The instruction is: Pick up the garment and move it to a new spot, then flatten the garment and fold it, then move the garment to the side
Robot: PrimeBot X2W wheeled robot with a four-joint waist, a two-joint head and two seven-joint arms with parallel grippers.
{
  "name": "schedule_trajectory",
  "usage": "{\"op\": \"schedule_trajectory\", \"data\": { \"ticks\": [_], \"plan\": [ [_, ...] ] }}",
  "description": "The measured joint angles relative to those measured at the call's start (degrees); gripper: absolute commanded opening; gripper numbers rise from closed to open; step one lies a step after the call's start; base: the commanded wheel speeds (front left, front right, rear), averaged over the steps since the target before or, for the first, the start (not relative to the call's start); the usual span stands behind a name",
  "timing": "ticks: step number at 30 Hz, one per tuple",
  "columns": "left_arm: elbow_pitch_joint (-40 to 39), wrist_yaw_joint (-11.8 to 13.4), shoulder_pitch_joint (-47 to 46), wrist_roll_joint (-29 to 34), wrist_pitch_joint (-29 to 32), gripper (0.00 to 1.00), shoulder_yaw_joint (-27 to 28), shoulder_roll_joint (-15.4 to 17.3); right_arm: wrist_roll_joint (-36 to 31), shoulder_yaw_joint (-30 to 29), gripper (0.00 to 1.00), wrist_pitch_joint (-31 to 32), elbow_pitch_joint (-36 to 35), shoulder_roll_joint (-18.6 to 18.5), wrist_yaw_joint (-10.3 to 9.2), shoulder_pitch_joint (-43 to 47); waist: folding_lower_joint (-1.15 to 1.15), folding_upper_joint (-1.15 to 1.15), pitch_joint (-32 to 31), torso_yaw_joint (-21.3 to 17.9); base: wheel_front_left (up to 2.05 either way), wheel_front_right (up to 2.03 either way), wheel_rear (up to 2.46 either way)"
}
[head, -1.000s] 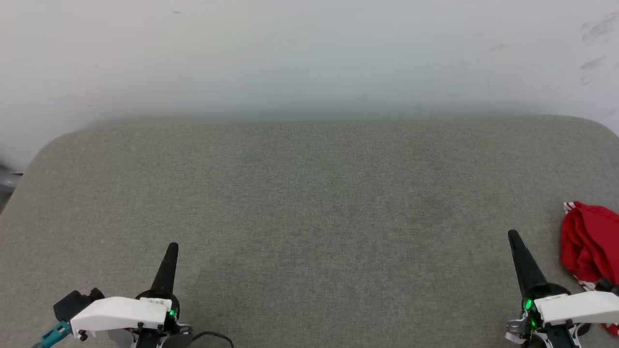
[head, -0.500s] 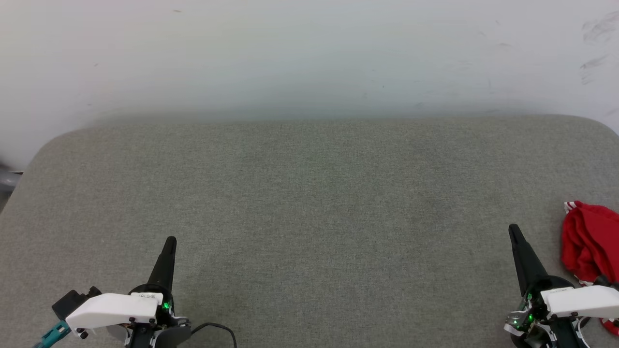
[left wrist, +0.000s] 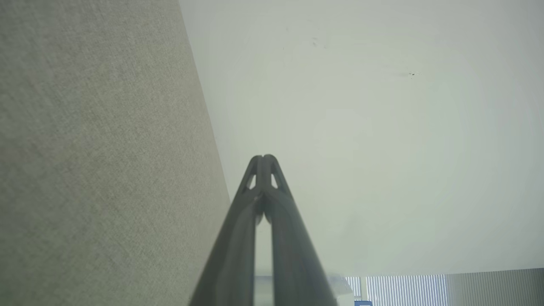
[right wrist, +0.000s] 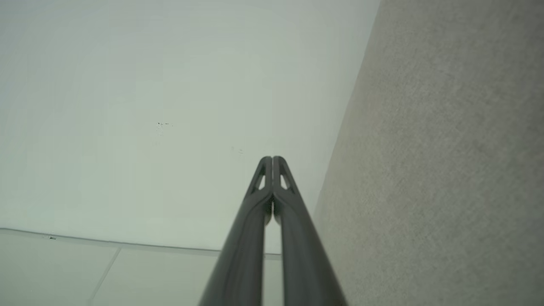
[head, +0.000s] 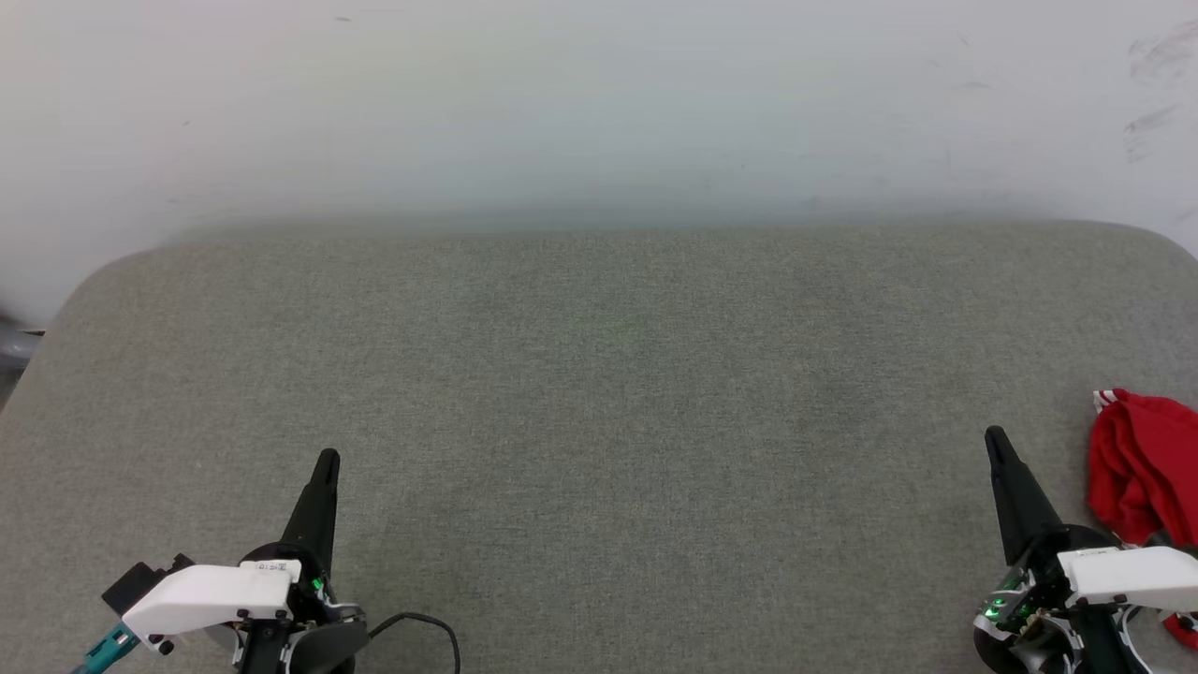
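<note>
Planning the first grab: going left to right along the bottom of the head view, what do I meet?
Left gripper, shut → black cable → right gripper, shut → the garment, bunched up on the grey table.

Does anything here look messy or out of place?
Yes: the red shirt lies crumpled in a heap at the far right of the grey table, beside the right claw, not spread flat or folded.

Grey fabric-covered table (head: 599,393), crumpled red garment (head: 1142,468) at its right edge
</note>
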Motion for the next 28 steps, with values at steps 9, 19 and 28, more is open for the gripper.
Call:
{"op": "schedule_trajectory", "data": {
  "ticks": [9,19,28],
  "plan": [
    [0.1,-0.13,-0.58,-3.41,0.89,0.0,0.32,-0.1,3.31,-0.21,0.0,0.44,0.94,0.04,0.0,-0.79,-0.01,0.0,0.1,0.03,0.0,0.0,0.0],
    [0.13,-0.14,-0.7,-3.88,0.98,0.0,0.38,-0.13,3.59,-0.43,0.0,0.65,1.1,0.16,0.0,-0.88,-0.01,0.0,0.11,0.03,0.0,0.0,0.0],
    [0.13,-0.14,-0.73,-3.88,0.98,0.0,0.36,-0.13,3.49,-0.63,0.0,0.68,1.11,0.29,0.0,-0.9,0.0,0.0,0.11,0.03,0.0,0.0,0.0]
  ]
}}
